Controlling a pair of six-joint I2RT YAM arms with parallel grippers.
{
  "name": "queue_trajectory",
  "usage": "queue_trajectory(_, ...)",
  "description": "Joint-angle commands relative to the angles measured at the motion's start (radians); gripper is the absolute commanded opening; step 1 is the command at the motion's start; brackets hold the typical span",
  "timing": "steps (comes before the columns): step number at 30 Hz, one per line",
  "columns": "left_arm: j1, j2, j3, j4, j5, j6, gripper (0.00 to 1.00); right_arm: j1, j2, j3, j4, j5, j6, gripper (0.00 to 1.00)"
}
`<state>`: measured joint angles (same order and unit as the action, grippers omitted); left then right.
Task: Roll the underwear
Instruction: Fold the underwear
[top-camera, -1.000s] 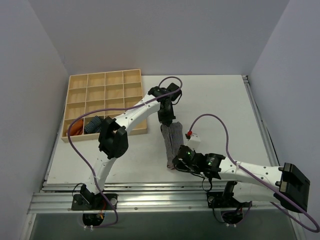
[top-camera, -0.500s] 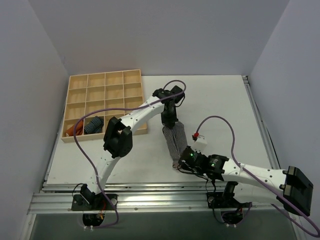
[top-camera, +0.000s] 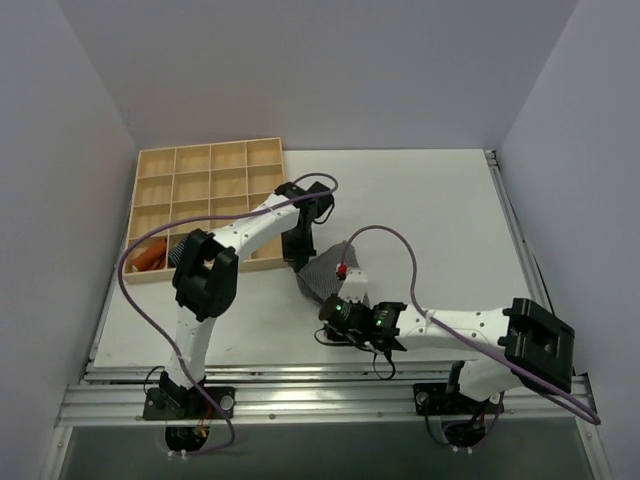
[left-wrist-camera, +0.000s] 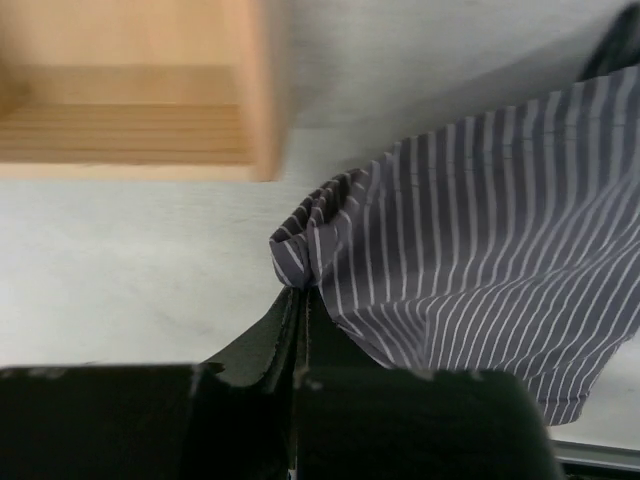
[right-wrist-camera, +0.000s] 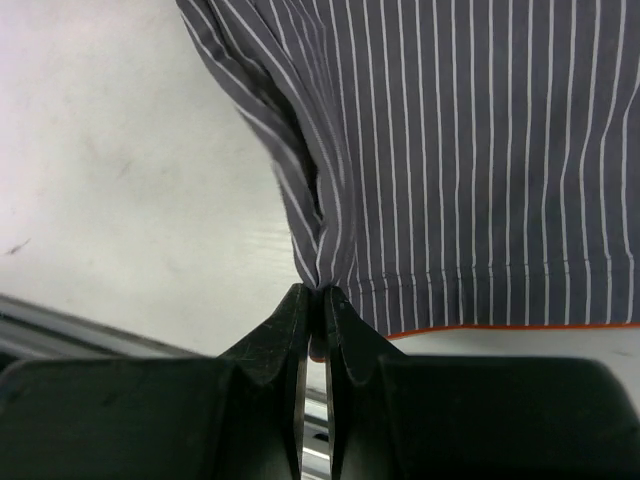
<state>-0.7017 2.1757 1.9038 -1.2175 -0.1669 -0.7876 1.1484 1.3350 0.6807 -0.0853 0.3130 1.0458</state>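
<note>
Top: the grey striped underwear (top-camera: 325, 272) is mid-bench (top-camera: 440, 200), stretched between both arms, just beside the near right corner of the wooden compartment tray (top-camera: 205, 170). The left fingers (top-camera: 298, 256) are at its left edge and the right fingers (top-camera: 336, 310) at its near edge.
Left wrist: left fingers (left-wrist-camera: 288, 322) clenched on a bunched corner (cloth fans out rightward, tray blurred behind).
Right wrist: right fingers (right-wrist-camera: 298, 325) pinched tight on the hem, beside an orange trim line (right-wrist-camera: 480, 327).
</note>
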Motion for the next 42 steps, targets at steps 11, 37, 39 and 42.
queue_trajectory(11, 0.074, -0.179, -0.103, 0.107, 0.046, 0.057, 0.02, 0.044, 0.107, 0.115, 0.090, -0.005, -0.046, 0.00)
queue_trajectory(37, 0.011, 0.311, 0.541, -0.022, 0.040, 0.036, 0.02, -0.358, -0.092, -0.127, 0.121, -0.155, -0.220, 0.00)
queue_trajectory(39, 0.014, 0.300, 0.526, 0.028, 0.082, 0.071, 0.02, -0.374, -0.094, -0.124, 0.116, -0.173, -0.246, 0.00)
queue_trajectory(42, 0.024, 0.279, 0.505, 0.104, 0.108, 0.086, 0.02, -0.395, -0.080, -0.104, 0.098, -0.186, -0.282, 0.00)
